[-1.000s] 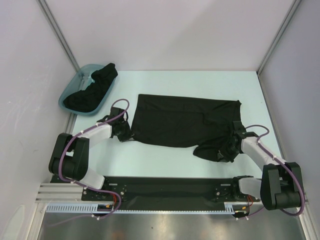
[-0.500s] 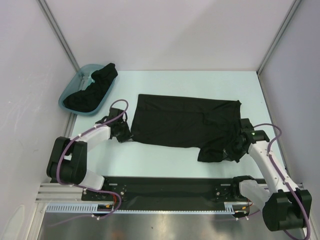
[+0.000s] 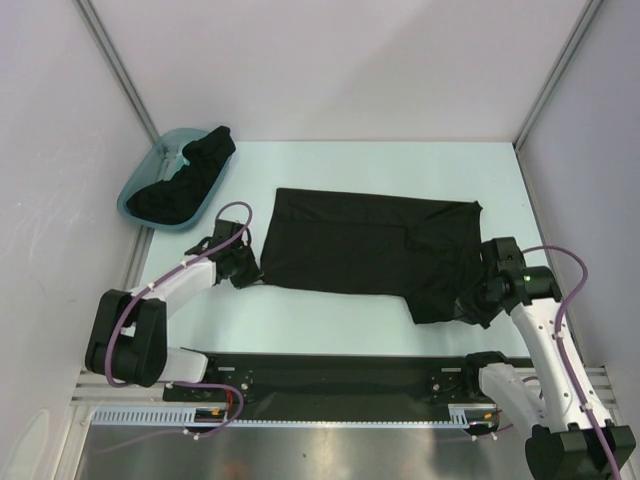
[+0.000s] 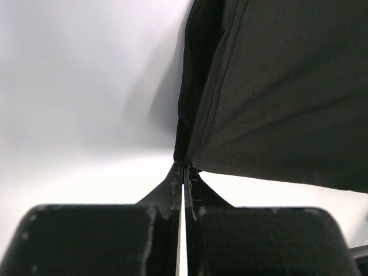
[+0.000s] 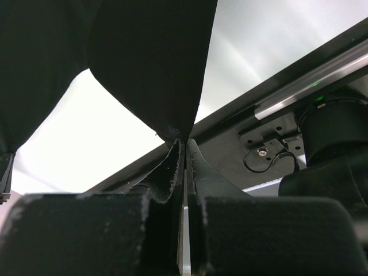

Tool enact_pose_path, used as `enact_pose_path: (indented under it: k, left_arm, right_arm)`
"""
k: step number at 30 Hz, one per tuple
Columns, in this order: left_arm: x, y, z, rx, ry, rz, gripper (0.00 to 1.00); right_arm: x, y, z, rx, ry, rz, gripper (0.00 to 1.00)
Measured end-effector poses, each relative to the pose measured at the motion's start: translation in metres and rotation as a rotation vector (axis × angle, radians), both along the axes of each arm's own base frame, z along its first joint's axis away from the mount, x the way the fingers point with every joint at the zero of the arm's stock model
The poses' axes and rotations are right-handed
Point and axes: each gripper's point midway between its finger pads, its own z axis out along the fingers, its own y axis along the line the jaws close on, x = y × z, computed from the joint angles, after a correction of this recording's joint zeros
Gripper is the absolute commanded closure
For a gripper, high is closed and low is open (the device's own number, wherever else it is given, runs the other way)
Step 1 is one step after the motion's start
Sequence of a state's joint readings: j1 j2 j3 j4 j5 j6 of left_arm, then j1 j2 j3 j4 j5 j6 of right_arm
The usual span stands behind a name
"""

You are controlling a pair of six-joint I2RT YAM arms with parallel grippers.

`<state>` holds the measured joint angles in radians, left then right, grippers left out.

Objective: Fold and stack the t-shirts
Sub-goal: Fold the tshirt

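Note:
A black t-shirt (image 3: pixel 360 245) lies spread across the middle of the pale table. My left gripper (image 3: pixel 247 270) is shut on its near left corner, and the cloth (image 4: pixel 276 92) rises from the pinched tips in the left wrist view. My right gripper (image 3: pixel 472 305) is shut on the shirt's near right corner, lifted off the table; in the right wrist view the black cloth (image 5: pixel 149 63) hangs from the closed tips. More black t-shirts (image 3: pixel 185 180) lie bundled in the teal tub (image 3: pixel 140 190) at the far left.
White walls close the table at left, back and right. The black base rail (image 3: pixel 340 375) with both arm mounts runs along the near edge. The right arm's purple cable (image 3: pixel 570 290) loops out towards the right wall.
My right gripper closed on the shirt's near right corner and lifted it, moving right; the bunched cloth there has drawn out straighter. The left gripper has kept its grip, shifting slightly.

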<state>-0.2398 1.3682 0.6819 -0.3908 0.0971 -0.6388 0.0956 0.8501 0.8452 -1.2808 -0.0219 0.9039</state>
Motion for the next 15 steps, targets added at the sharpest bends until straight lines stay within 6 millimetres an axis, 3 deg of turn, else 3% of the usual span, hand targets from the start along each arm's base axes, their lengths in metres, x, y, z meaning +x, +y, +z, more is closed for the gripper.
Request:
enact_pose_path:
  k: [7,11,15]
  left_arm:
    - [0.0,0.0,0.002,0.0,-0.005,-0.003,1.0]
    - [0.005,-0.001,0.005,0.008,-0.001,-0.014,1.0]
    - [0.024,-0.003,0.017,0.023,-0.025,-0.031,0.99]
  right_arm:
    - [0.002,-0.002,0.006,-0.021,-0.004,0.055,1.0]
    - [0.025,-0.006,0.02,-0.04,-0.016,0.092,1.0]
    - [0.056,-0.011,0.035,-0.06,-0.039,0.126,1.0]
